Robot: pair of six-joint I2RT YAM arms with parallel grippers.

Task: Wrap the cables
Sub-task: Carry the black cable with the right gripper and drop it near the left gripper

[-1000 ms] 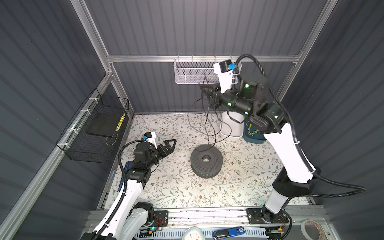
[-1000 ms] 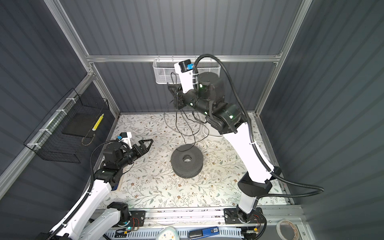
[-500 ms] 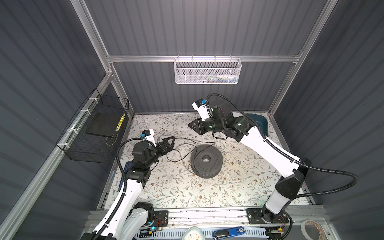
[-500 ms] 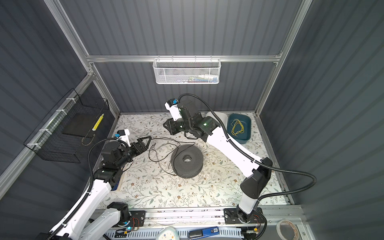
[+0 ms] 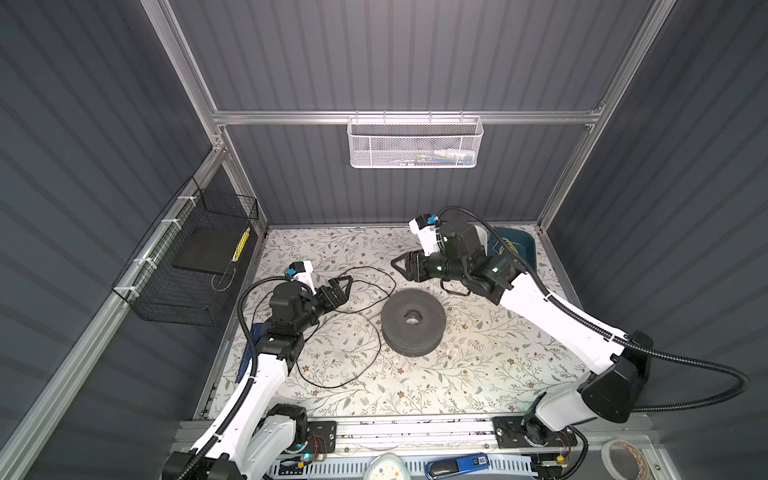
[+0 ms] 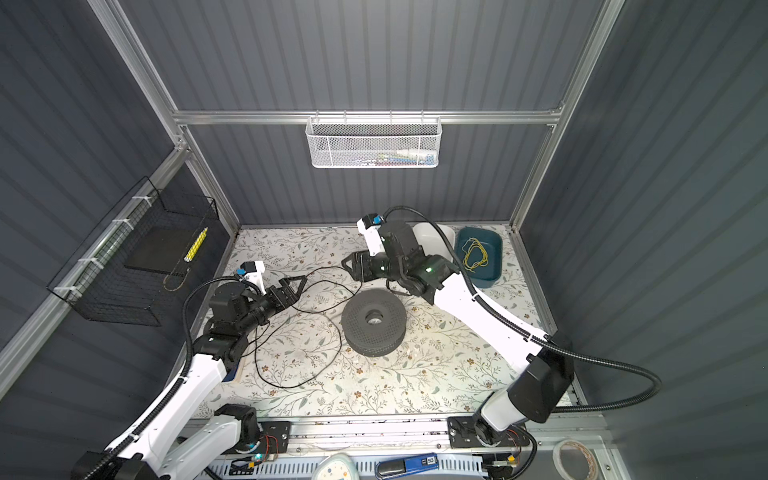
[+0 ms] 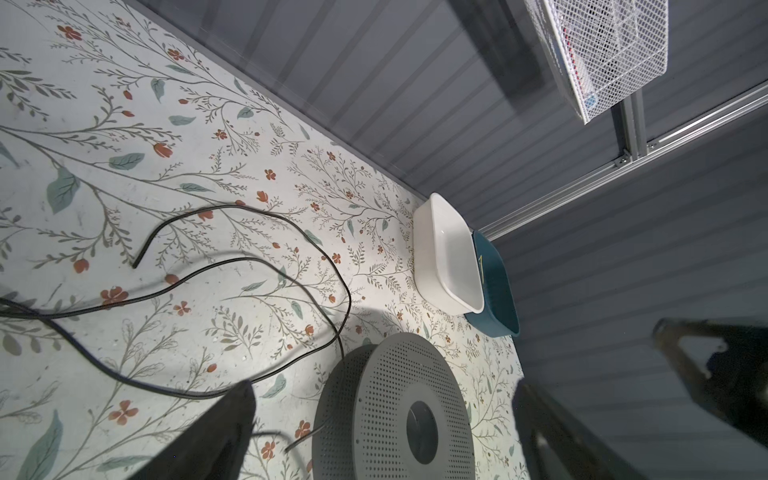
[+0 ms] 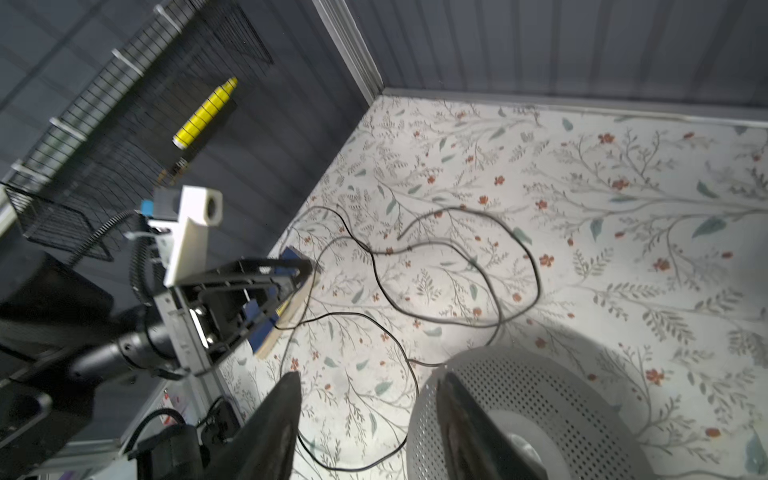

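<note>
The cables are one thin black cord [image 5: 330,387] [image 6: 286,387] lying in loose loops on the floral mat, left of the grey perforated spool [image 5: 413,322] [image 6: 374,322]. One strand reaches the spool's side. My left gripper [image 5: 347,284] [image 6: 301,284] hovers open over the cord's far loops. In the left wrist view, the spool [image 7: 395,415] shows between the open fingers of the left gripper [image 7: 384,386] and the cord [image 7: 241,258] runs past one finger. My right gripper [image 5: 397,266] [image 6: 347,262] is open behind the spool. In the right wrist view, the right gripper [image 8: 370,378] holds nothing, above the cord [image 8: 536,282] and the spool [image 8: 540,415].
A white tub [image 6: 432,237] and a teal tub [image 6: 494,249] holding a yellow wire loop stand at the back right. A black wire basket [image 5: 187,270] hangs on the left wall. A white mesh basket [image 5: 415,143] hangs on the back wall. A blue object [image 5: 249,345] lies at the mat's left edge.
My right arm came down from high at the back wall, where its gripper held the dangling cord. The gripper opened, and the cord now lies loose on the mat. The left gripper stayed open.
</note>
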